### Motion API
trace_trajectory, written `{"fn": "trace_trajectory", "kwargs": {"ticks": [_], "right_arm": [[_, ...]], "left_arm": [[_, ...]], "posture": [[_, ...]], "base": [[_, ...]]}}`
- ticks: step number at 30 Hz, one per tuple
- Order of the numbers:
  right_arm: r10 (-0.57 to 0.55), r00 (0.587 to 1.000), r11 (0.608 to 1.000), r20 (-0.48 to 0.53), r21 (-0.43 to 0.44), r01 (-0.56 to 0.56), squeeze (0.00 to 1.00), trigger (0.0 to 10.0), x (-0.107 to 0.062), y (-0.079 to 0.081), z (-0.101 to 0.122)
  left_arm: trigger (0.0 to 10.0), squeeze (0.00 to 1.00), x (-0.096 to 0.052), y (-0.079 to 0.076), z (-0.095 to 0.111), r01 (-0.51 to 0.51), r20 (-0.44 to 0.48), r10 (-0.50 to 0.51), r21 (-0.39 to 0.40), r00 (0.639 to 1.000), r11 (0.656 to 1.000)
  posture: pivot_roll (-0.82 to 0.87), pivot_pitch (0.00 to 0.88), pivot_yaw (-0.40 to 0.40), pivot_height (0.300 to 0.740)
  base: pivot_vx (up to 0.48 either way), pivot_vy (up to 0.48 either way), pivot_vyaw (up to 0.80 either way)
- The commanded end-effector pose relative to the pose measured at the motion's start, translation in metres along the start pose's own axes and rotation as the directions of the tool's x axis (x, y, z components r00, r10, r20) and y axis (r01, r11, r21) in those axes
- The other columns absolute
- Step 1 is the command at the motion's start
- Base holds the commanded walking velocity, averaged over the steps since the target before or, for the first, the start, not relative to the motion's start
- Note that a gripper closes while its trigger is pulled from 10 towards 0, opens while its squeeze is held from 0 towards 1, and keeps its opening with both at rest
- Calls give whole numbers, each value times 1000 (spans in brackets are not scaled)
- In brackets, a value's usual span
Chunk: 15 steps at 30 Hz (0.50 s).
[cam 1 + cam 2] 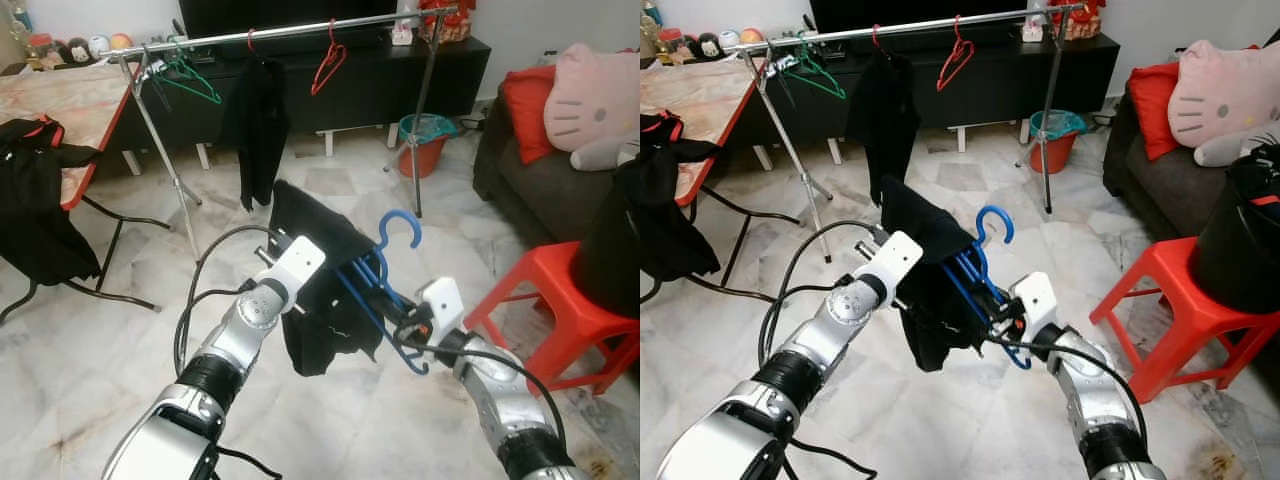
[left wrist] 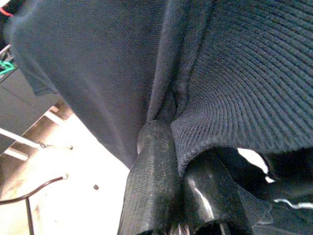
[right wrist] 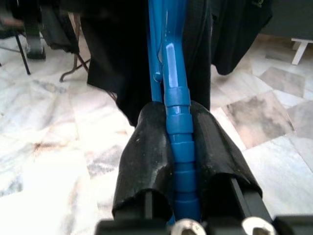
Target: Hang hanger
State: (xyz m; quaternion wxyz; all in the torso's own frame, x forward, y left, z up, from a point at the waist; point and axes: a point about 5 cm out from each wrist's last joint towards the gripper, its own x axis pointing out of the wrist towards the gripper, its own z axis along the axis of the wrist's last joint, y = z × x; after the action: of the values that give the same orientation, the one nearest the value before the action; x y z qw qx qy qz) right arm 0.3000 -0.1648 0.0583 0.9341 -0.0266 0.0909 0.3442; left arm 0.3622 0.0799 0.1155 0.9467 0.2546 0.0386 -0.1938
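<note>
Hanger (image 1: pixel 385 290), blue, sat mid-frame w/ black garment (image 1: pixel 315 280) draped on it. Left gripper (image 2: pixel 176 161) pinched the cloth at 9 o'clock; right gripper (image 3: pixel 178 147) clamped the hanger's bar at 4 o'clock. Rail (image 1: pixel 290 33) far off at 12. Hanging not yet done, I'd say.

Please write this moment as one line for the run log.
phase: carrying | right gripper: shut on blue hanger | left gripper: shut on black garment | rail: ahead, not reached

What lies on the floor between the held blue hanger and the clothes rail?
Bare marble floor in both eye views. Beyond the blue hanger, a black garment and a red hanger hang from the rail above that stretch.
</note>
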Motion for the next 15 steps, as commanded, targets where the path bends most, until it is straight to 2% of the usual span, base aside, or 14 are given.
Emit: {"fn": "trace_trajectory", "kwargs": {"ticks": [1,3,10,15], "right_arm": [[26,1000,999,-7,-38,-26,0,0,-1,1,2],[29,999,999,-24,-43,-30,0,0,-3,1,0],[71,982,992,-178,-87,-88,0,0,-15,7,-26],[90,970,989,-225,-94,-113,0,0,-21,11,-36]], "left_arm": [[0,0,2,9,8,-43,32,44,-17,999,999],[0,0,2,11,8,-52,35,53,-21,998,998],[0,0,2,24,11,-141,50,144,-72,988,987],[0,0,1,30,11,-187,45,192,-96,980,978]], "posture": [[-198,0,1,740],[-198,0,1,740],[-202,0,0,740],[-202,0,0,740]], "base": [[0,0,0],[0,0,0],[0,0,0],[0,0,0]]}}
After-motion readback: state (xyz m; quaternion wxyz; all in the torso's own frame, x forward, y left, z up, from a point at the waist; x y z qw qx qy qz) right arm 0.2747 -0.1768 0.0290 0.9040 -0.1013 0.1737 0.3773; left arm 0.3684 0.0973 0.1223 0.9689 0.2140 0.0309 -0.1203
